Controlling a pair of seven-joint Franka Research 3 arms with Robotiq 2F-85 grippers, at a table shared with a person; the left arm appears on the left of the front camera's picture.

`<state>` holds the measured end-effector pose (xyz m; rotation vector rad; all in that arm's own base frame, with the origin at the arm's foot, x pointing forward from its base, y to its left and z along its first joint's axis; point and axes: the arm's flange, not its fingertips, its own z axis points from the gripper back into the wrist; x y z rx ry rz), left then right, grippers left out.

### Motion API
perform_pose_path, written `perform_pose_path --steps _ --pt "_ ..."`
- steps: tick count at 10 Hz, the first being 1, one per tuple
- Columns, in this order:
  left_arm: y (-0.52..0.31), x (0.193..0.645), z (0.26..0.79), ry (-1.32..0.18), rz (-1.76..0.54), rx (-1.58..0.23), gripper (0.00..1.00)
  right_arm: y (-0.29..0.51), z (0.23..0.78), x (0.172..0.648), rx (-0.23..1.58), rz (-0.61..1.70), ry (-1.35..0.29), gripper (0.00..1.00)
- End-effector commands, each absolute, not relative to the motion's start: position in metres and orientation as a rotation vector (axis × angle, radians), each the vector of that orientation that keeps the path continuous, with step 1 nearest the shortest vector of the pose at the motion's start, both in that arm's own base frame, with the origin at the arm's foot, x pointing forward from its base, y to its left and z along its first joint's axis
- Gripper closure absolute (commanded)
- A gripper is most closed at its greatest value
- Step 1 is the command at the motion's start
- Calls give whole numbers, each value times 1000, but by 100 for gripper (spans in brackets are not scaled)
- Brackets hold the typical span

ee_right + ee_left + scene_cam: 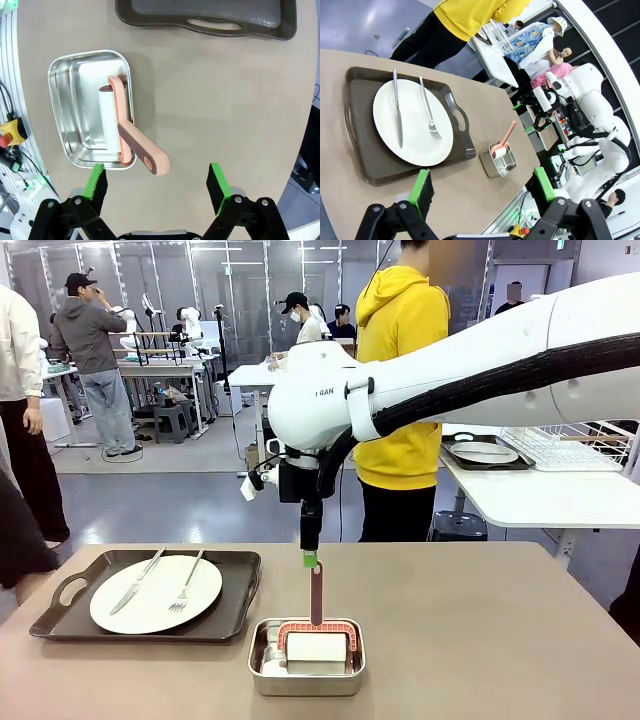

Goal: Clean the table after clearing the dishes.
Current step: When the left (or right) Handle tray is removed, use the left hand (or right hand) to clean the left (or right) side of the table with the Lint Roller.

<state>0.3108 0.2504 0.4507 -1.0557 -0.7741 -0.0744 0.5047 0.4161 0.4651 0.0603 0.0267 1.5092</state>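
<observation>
Above the roller [112, 120], whose handle [142, 150] leans out of the tin [75, 65] at the table's [480, 640] near middle, the right gripper [156, 181] is held with jaws wide open and empty. The handle should be straddled squarely and clamped near its end before lifting. The left gripper [482, 185] is likewise open and empty. At far left, the tray [240, 590] with plate [150, 612], knife [135, 583] and fork [185, 585] is not yet cleared. The pads sit well above the table top.

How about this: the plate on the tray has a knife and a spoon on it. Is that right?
Not quite. The plate on the tray has a knife and a fork on it, not a spoon. The left wrist view shows the fork's prongs.
</observation>
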Motion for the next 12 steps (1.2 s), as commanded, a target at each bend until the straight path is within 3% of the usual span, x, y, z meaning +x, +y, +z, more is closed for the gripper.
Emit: perform_pose_path --steps 1,12 --pt "251 309 452 -787 -81 -1065 0 420 461 503 39 1483 52 0" --pt "251 309 452 -787 -81 -1065 0 403 419 531 136 1467 172 0"
